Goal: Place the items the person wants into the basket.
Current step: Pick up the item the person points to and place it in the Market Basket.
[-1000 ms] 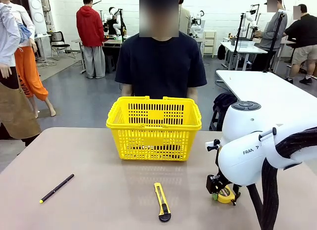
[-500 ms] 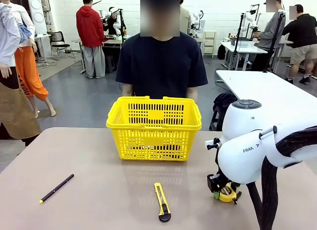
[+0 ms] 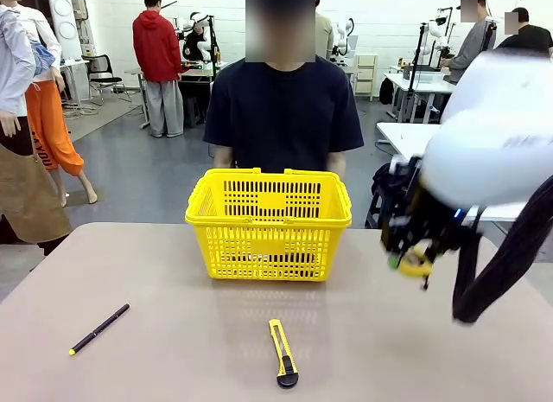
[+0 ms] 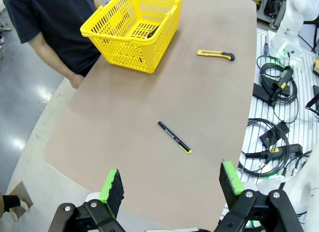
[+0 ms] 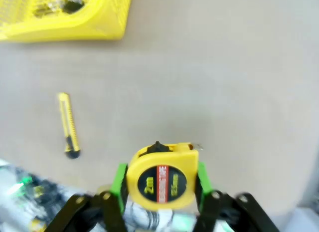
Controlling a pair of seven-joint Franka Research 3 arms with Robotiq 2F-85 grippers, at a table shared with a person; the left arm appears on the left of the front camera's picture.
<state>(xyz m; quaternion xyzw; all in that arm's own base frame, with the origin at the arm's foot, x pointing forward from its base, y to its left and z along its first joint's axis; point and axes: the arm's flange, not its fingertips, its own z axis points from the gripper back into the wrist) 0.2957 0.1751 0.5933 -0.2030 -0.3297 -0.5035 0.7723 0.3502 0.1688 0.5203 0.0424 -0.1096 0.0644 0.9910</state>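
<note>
The round yellow tape measure (image 3: 417, 265) hangs in the air to the right of the yellow basket (image 3: 268, 246), with my right gripper (image 3: 413, 258) shut on it. In the right wrist view the tape measure (image 5: 159, 178) sits between the green pads (image 5: 118, 181), above bare table, and the basket (image 5: 75, 25) lies at the upper left. Dark shapes show inside the basket, too blurred to name. My left gripper (image 4: 171, 181) is open high over the table's left end, far from the basket (image 4: 119, 55). The person (image 3: 281, 108) stands behind the basket.
A yellow-and-black utility knife (image 3: 282, 365) lies near the front edge in the middle, and a thin black pen (image 3: 99, 328) lies at the front left. The knife (image 4: 215, 54) and the pen (image 4: 174, 137) also show on the brown tabletop in the left wrist view.
My right arm has risen from the table's front right with the tape measure in its gripper, up to about the basket's height. The left gripper has stayed open.
</note>
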